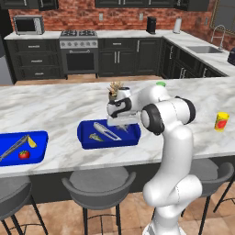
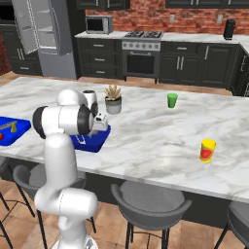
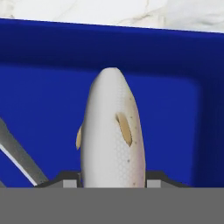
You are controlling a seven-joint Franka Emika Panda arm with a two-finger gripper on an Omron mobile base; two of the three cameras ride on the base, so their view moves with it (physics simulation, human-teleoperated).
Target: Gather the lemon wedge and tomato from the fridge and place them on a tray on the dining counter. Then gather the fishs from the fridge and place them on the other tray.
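My gripper (image 3: 111,181) is shut on a grey-silver fish (image 3: 109,131), whose head points away just above the floor of a blue tray (image 3: 43,100). From the left base view the gripper (image 1: 123,123) hangs over the right half of the middle blue tray (image 1: 85,133) on the dining counter (image 1: 59,105). An olive-tan fish (image 1: 96,137) lies in that tray beside silver tongs (image 1: 106,131). The lemon wedge (image 1: 31,142) and the tomato (image 1: 24,154) rest in the left blue tray (image 1: 39,137). The fridge (image 2: 44,34) stands far back with a door open.
A potted plant (image 1: 114,90) stands just behind the gripper, and a green cup (image 2: 172,100) further along the counter. A yellow-and-red can (image 1: 221,121) sits near the right front edge. Grey stools (image 1: 98,186) line the near side. A long silver utensil (image 1: 11,148) lies in the left tray.
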